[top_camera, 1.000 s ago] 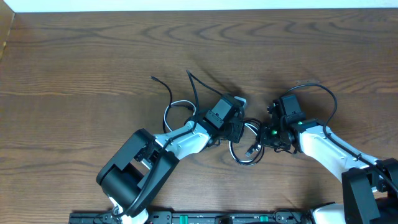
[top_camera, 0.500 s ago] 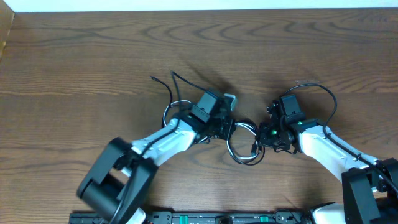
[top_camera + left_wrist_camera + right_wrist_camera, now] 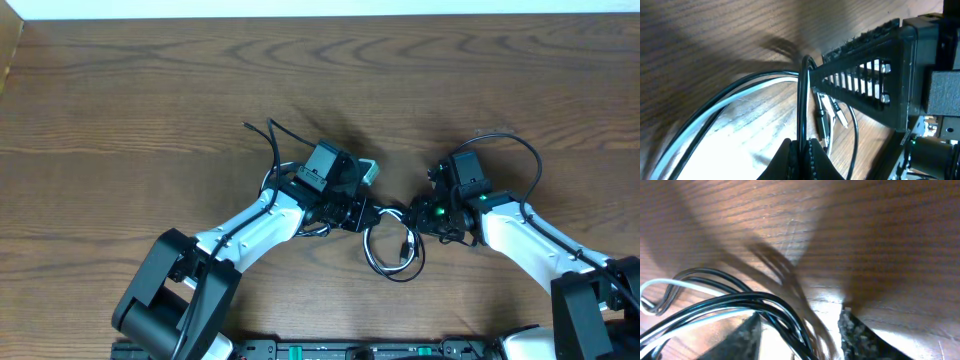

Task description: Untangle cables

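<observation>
Wooden table (image 3: pixel 120 90), both arms met near the middle. Left arm (image 3: pixel 250 225) came in from the lower left, right arm (image 3: pixel 530 240) from the lower right, wrists angled toward each other.

Left gripper (image 3: pixel 801 152): pads pinched nearly together on one black cable (image 3: pixel 803 110), which ran straight up from the tips. Right gripper (image 3: pixel 800 335): fingers (image 3: pixel 747 337) stood clearly apart, with a bundle of black strands passing through the gap. Couldn't tell whether either pad touched it.

Cables (image 3: pixel 393 250) sat between the two grippers. One loop lay on the table just below them, more loops were under the left wrist, and one loose black end (image 3: pixel 258 130) trailed up-left. White cable (image 3: pixel 715 117) ran alongside the black strands, curving away left in the left wrist view. Small plug ends (image 3: pixel 837 112) lay inside the loop, close to the right gripper's finger.
</observation>
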